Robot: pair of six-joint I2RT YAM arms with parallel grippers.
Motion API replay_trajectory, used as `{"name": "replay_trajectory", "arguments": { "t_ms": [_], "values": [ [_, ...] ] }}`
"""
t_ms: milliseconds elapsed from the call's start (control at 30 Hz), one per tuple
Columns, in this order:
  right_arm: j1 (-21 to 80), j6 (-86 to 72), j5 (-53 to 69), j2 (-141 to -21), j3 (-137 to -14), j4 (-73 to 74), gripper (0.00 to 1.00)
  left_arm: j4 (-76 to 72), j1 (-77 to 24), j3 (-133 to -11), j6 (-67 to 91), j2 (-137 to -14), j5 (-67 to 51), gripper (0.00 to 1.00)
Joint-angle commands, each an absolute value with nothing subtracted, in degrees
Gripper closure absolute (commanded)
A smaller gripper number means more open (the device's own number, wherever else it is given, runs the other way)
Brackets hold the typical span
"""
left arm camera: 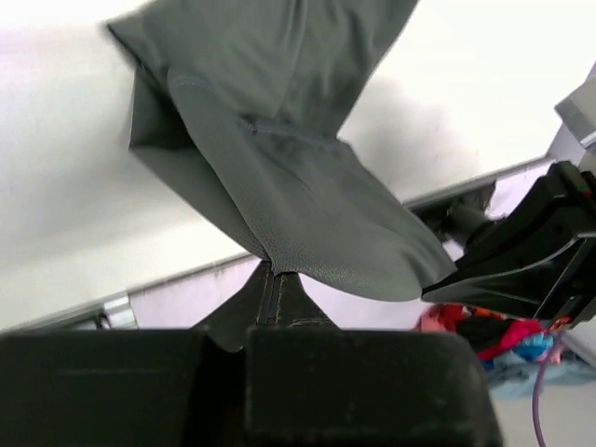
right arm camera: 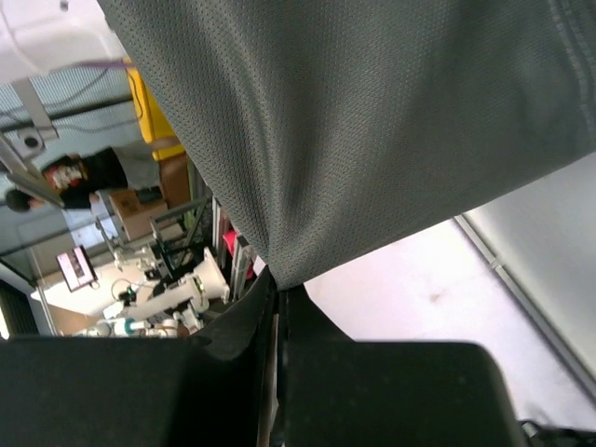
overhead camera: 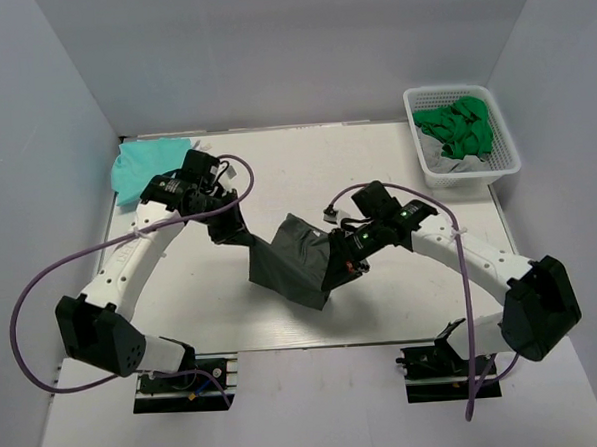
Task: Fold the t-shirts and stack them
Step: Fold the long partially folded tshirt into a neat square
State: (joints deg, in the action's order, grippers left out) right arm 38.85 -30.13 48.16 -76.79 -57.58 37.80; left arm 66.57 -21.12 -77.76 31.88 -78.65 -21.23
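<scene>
**A:** Start big — what's in view?

**B:** The dark shirt (overhead camera: 292,259), around the middle. Its upper edge is lifted at two points, and the lower fold hangs above the surface toward the near edge.

**A:** And elsewhere?

**B:** A basket (overhead camera: 510,142) at the far right corner holds a green shirt (overhead camera: 459,125) and a grey shirt (overhead camera: 437,158). A mint shirt (overhead camera: 140,167) lies at the far left corner, well apart from the dark one.

**A:** The fingers?

**B:** The left fingers (left arm camera: 256,298) are pressed together on a bit of the dark shirt's edge, and the cloth runs straight into the closed tips. The right fingers (right arm camera: 256,303) pinch the opposite side the same way.

**A:** How will it handle?

**B:** Light and limp, I'd judge. It's a fine knit with no stiffness, so it sags and bunches between the two holds. The hem or shoulder corners look like the best places to grip, since a pinch mid-panel only gathers a wad. So little cloth sits in each pinch that it could slip out if the two holds pull apart hard.
</scene>
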Motion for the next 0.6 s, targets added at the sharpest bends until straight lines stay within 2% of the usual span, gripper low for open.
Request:
{"name": "replay_trajectory", "arguments": {
  "t_ms": [0, 267, 567],
  "values": [
    [37.4, -28.7, 50.8, -79.4, -56.7, 35.2, 1.00, 58.8, -19.8, -77.7, 32.9, -80.0, -17.9, 1.00],
    [32.3, -27.2, 54.8, -83.7, -56.1, 29.6, 1.00, 52.4, -19.8, -78.8, 33.6, -85.5, -13.9, 1.00],
    [26.4, -23.0, 56.3, -92.2, -61.8, 30.5, 1.00, 49.5, -19.8, -88.1, 33.6, -97.8, -11.8, 1.00]
  ]
}}
